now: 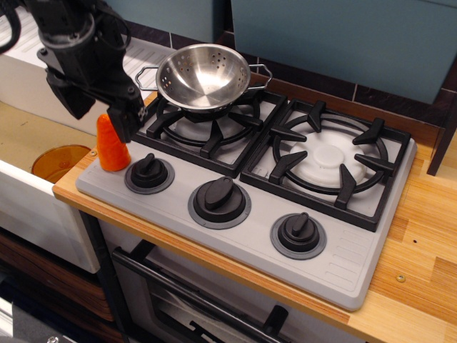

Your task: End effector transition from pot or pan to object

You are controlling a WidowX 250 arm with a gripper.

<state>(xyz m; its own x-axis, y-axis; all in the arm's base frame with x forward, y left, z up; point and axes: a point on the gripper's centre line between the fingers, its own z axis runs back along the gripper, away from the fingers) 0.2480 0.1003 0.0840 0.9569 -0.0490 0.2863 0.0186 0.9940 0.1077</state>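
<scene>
Where the light wooden countertop [421,236] meets its left edge, I see the small orange ridged cone [111,145] standing upright on the front-left corner of the grey stove plate [235,236], beside the leftmost black knob [149,171]. My bulky black gripper [107,111] hangs directly over the cone's tip; whether its fingers are parted or touching the cone I cannot tell. Farther back, the shiny perforated steel bowl [203,76] rests on the left burner grate [207,128].
</scene>
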